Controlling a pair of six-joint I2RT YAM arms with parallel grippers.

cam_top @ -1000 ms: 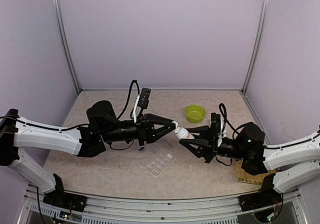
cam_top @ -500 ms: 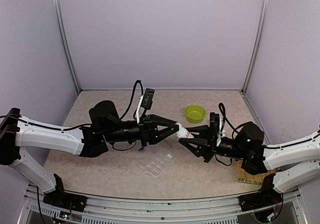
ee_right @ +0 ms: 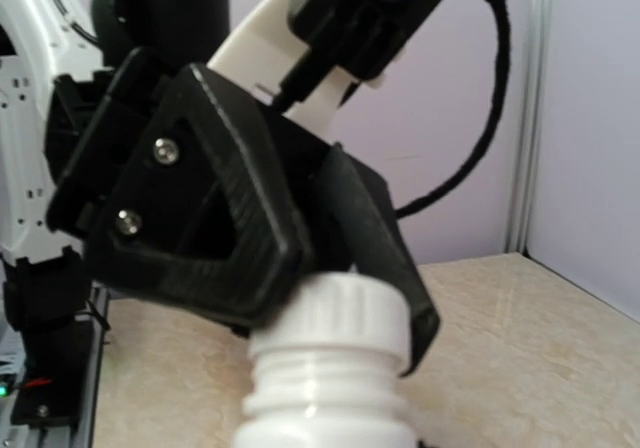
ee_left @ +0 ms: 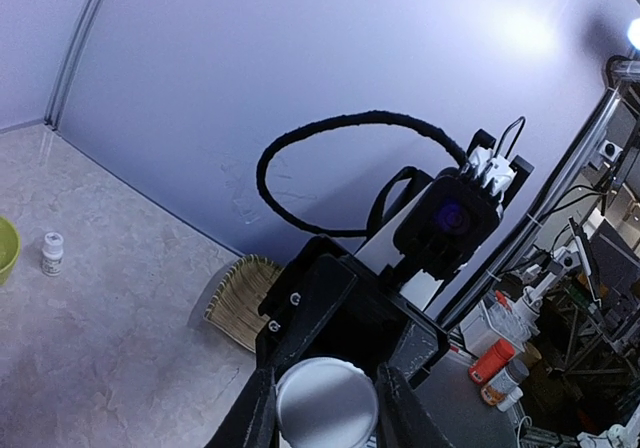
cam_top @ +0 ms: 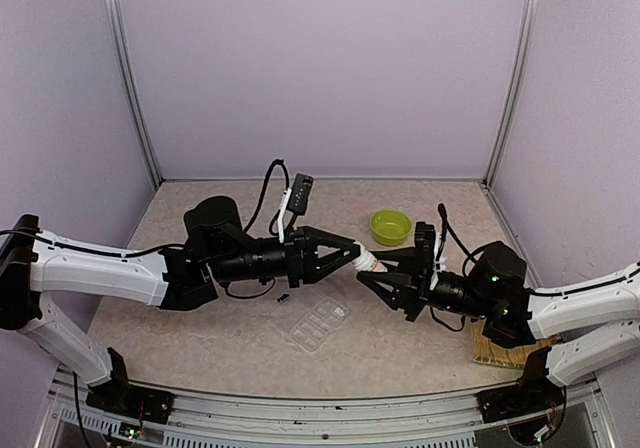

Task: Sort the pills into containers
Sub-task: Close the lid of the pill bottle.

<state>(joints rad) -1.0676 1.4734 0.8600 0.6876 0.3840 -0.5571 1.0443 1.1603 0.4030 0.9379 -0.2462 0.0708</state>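
1. since a second ago the left gripper (cam_top: 355, 255) has pushed a little to the right and the right gripper (cam_top: 380, 271) has edged in to meet it, so less of the white bottle (cam_top: 369, 263) shows between them; the left wrist camera now sits higher and further right.
2. the left gripper is closed to a narrow gap around the cap (ee_right: 350, 313), its black fingers (ee_right: 380, 258) wrapping the ribbed rim.
3. the right gripper is clamped on the body of the white bottle, with the neck and cap pointing away from its wrist.
4. the bottle hangs in the air, nearly level, above the middle of the table (cam_top: 200, 348).
5. the pill box (cam_top: 318, 324) lies flat on the table, in front of and below the two grippers, apart from both; its row of compartments shows, but the pills are too small to make out.
6. a lime-green bowl (cam_top: 390, 227) stands just behind the right gripper, with a second small bottle (ee_left: 52, 253) beside it in the left wrist view.
7. a woven mat (cam_top: 497, 346) lies at the front right edge, partly under the right arm.
8. bare tabletop runs from the pill box to the front rail, and from the arms back to the rear wall.
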